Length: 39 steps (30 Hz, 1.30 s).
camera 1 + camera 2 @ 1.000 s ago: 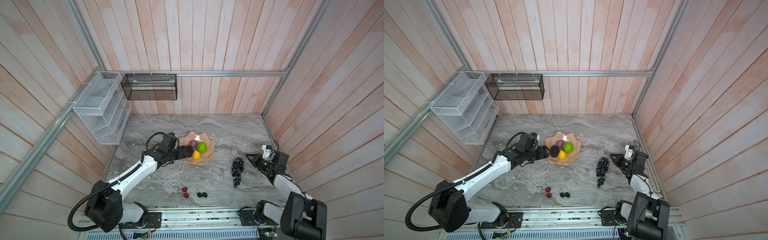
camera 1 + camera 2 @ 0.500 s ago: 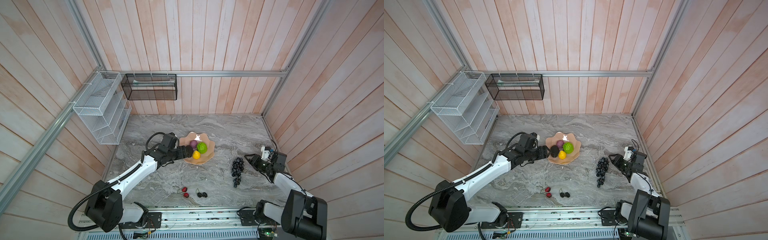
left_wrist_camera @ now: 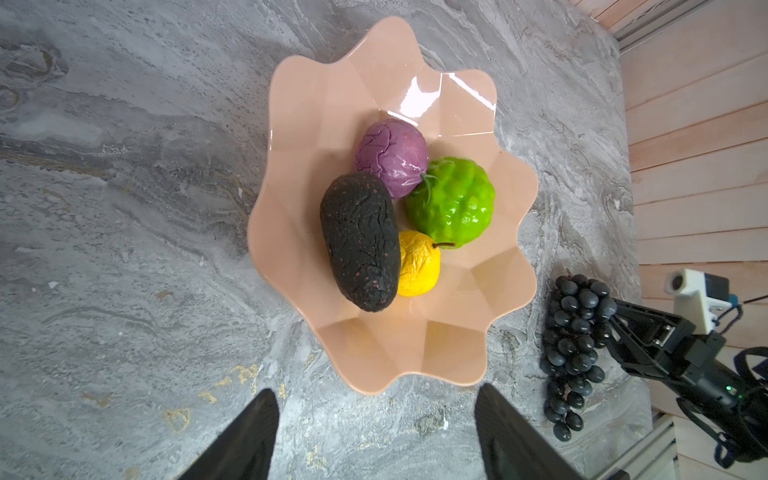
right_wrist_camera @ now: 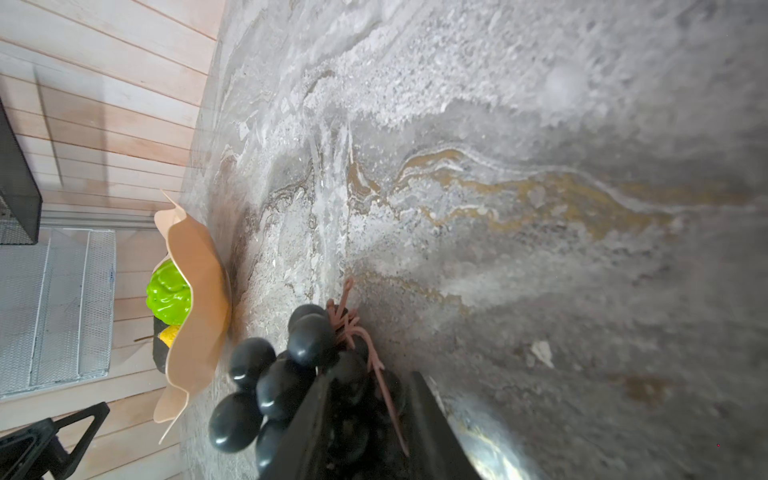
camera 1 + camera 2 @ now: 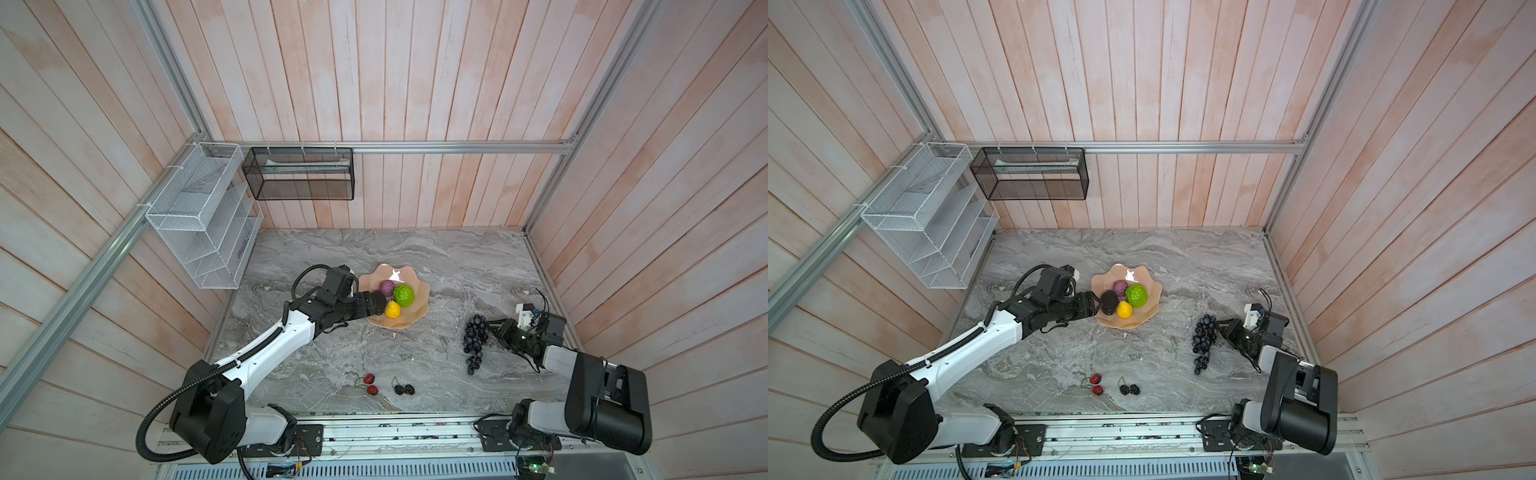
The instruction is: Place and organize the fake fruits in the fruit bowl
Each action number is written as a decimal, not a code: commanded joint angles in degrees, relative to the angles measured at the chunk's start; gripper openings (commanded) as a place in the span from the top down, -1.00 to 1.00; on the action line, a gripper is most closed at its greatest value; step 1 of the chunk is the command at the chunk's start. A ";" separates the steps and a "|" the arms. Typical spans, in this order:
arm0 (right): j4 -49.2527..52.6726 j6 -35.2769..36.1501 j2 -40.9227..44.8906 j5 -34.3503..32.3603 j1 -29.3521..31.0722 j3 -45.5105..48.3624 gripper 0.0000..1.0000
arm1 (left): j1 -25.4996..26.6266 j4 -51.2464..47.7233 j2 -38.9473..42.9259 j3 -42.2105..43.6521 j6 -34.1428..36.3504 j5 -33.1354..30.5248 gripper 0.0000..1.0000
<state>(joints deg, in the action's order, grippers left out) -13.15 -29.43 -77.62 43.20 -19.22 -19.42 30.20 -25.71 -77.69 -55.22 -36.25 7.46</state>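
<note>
Four fruits (image 3: 359, 241) in bowl (image 3: 316, 108), three on table (image 5: 415, 340), left fingers (image 3: 249, 440) apart, right fingers (image 4: 303, 436) astride grapes (image 5: 473, 336), grip unclear

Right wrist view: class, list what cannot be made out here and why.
Grapes: partly hidden behind the right gripper and cut by the picture's edge.
Grip: unclear whether the jaws pinch them.
Avocado: mostly hidden by the bowl wall.

light: bright, even | glare: fruit bowl (image 3: 419, 99) | right-wrist edges blurred
</note>
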 commanded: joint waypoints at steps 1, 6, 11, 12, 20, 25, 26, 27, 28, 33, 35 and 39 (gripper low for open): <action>-3.36 0.00 -1.28 2.67 -0.12 0.45 0.51 | 0.30 0.21 -0.43 -0.68 -0.48 -0.17 -0.54; -4.81 -0.87 -2.90 4.10 -0.11 0.04 0.74 | 0.30 0.05 -0.80 -1.33 -0.25 -0.08 -0.54; -5.36 -1.16 -2.91 4.88 -0.11 0.57 0.91 | 0.30 -0.12 -0.97 -1.58 -0.22 -0.08 -0.54; -5.23 -1.16 -2.60 4.96 -0.11 0.65 0.94 | 0.30 -0.19 -0.97 -1.59 -0.22 -0.08 -0.54; 1.44 -0.16 6.71 2.31 -0.07 -0.28 1.00 | 0.30 -0.13 -1.58 -2.28 -0.11 0.01 -0.54; 6.85 -0.16 14.29 0.21 0.14 -1.88 1.00 | 0.48 0.29 -2.10 -2.30 -0.38 0.36 -0.54; 7.48 -0.34 15.27 0.18 0.15 -2.14 1.00 | 0.56 0.36 -2.19 -2.34 -0.40 0.36 -0.54; 8.65 -0.24 16.26 -0.35 0.24 -2.51 1.00 | 0.69 0.40 -2.29 -2.39 -0.49 0.35 -0.54; 10.54 0.33 17.14 -1.47 0.34 -3.12 1.00 | 0.81 0.47 -2.38 -2.52 -0.49 0.37 -0.54; 14.06 1.34 20.58 -3.21 0.59 -4.54 1.00 | 1.10 0.50 -2.61 -2.61 -0.49 0.27 -0.54; 16.35 1.84 21.80 -3.94 1.56 -5.88 1.00 | 1.17 0.45 -2.64 -2.65 -0.49 0.27 -0.54; 20.95 3.24 23.93 -5.64 4.72 -10.61 1.00 | 1.18 0.48 -2.72 -2.70 -0.49 0.07 -0.54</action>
<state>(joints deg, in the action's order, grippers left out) 3.81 -28.03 -55.33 39.48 -15.99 -26.13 31.20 -25.71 -79.75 -56.36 -36.27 7.49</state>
